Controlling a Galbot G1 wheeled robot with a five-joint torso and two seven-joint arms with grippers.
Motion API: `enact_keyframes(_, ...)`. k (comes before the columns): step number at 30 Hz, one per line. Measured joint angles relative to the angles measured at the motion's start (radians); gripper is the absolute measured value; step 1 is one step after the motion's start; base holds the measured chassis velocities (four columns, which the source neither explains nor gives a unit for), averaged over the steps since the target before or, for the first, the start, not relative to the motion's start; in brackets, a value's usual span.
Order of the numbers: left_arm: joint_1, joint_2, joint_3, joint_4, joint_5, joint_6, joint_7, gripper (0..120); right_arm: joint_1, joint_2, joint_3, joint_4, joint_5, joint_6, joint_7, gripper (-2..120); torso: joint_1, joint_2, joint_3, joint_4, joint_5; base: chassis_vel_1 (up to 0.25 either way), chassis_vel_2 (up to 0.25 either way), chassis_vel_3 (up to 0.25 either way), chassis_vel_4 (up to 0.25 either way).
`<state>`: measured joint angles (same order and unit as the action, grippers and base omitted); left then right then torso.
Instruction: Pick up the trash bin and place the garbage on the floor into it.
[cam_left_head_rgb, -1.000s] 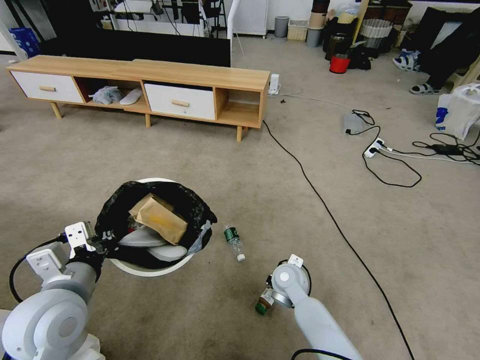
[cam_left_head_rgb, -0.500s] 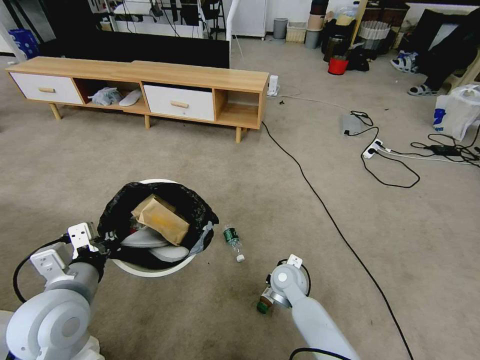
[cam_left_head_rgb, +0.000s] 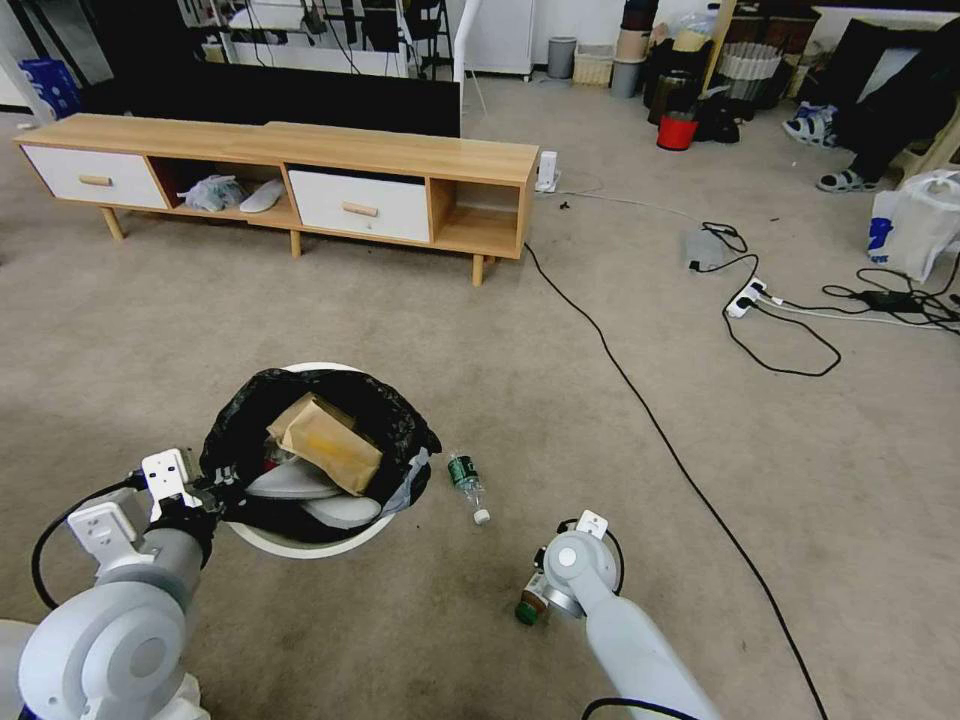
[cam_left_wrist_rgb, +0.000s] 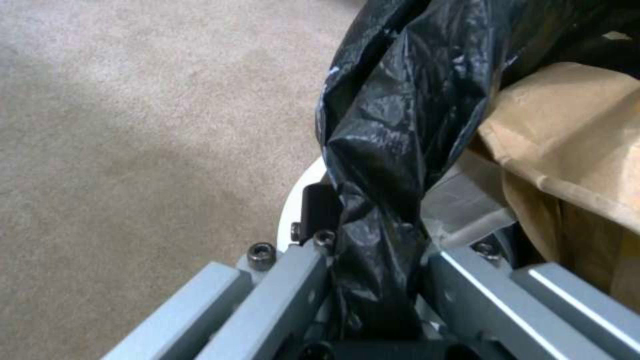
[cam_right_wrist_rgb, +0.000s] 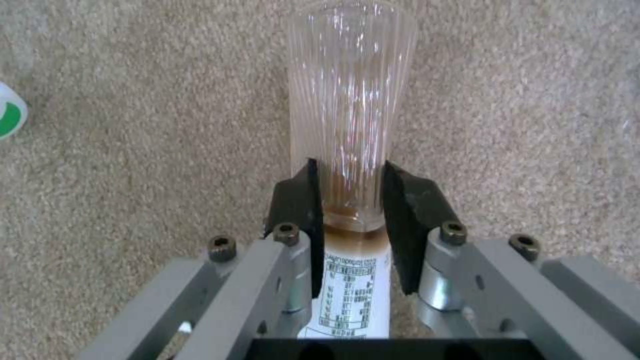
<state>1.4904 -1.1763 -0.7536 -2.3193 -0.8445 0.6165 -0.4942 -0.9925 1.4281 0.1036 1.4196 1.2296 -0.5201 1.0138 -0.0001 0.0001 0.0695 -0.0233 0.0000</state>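
Head view: trash bin (cam_left_head_rgb: 305, 540) on the floor (cam_left_head_rgb: 560, 400), left pincer (cam_left_head_rgb: 205, 492) at its near rim; green-labelled bottle (cam_left_head_rgb: 466, 483) just beside it. Little has changed since a second ago.

Left wrist view: pincer clamped on the black bag (cam_left_wrist_rgb: 387, 150); liner may tear or slip free.

Right wrist view: right pincer (cam_right_wrist_rgb: 350, 197) clamped on the small bottle (cam_right_wrist_rgb: 350, 125), whose ribbed, narrow body might twist loose.

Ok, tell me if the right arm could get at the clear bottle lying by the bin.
Probably not as things stand: the right gripper is already shut on a small bottle, so its jaws are full. The path itself looks free, since the clear bottle lies on open carpet beside the bin, close by.
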Motion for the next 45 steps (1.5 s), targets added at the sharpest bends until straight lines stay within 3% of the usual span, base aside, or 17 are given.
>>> enact_keyframes(7,-0.005,0.001,0.027,0.007,0.012,0.0,0.004,0,-0.009,-0.021,-0.009,0.028,0.015,0.005,0.005,19,0.0,-0.001,0.001,0.0003,0.001,0.0,0.0,0.0,0.0)
enact_keyframes(28,-0.005,0.002,0.045,0.016,0.025,-0.001,0.007,0,-0.021,-0.04,-0.02,0.061,0.035,0.007,0.021,19,0.0,-0.001,0.0,-0.0003,0.0002,0.0,0.0,0.0,0.0)
enact_keyframes(45,-0.013,0.007,0.082,0.027,0.042,-0.003,0.009,0,-0.044,-0.096,-0.038,0.17,0.069,0.023,0.03,17,0.0,0.0,0.0,-0.0002,0.0001,0.0,0.0,0.0,0.0)
